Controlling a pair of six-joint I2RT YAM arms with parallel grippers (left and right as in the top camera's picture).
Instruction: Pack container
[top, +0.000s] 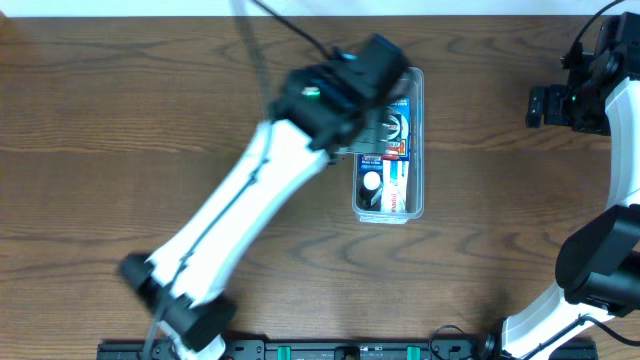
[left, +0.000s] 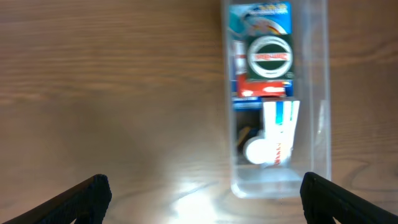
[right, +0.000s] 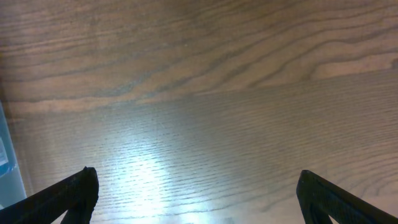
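Left gripper fingertips sit at the bottom corners of the left wrist view, jaws spread wide, nothing between them but wood table and the near end of the container. From overhead the left arm runs diagonally up to the container, and its wrist covers the container's far end and upper left side.

Container is a clear plastic bin, long and narrow, with rounded corners. It lies flat and open side up on the table. Its long axis runs from the far table edge toward the near edge, and the ends look alike.

Contents, far end to near end, as seen from the left wrist:
- blue packet at the far end
- square dark green packet with a round white emblem just nearer than it
- red packet touching the green packet's near side
- white and blue packet lengthwise toward the near end
- small white round piece beside that packet, on its left
All print is blurred and unreadable.

Right gripper also has its jaws wide apart, holding nothing, with bare wood below. Overhead it sits well to the right of the container, near the right table edge. A pale blue sliver shows at the left edge of the right wrist view; cannot tell what it is.
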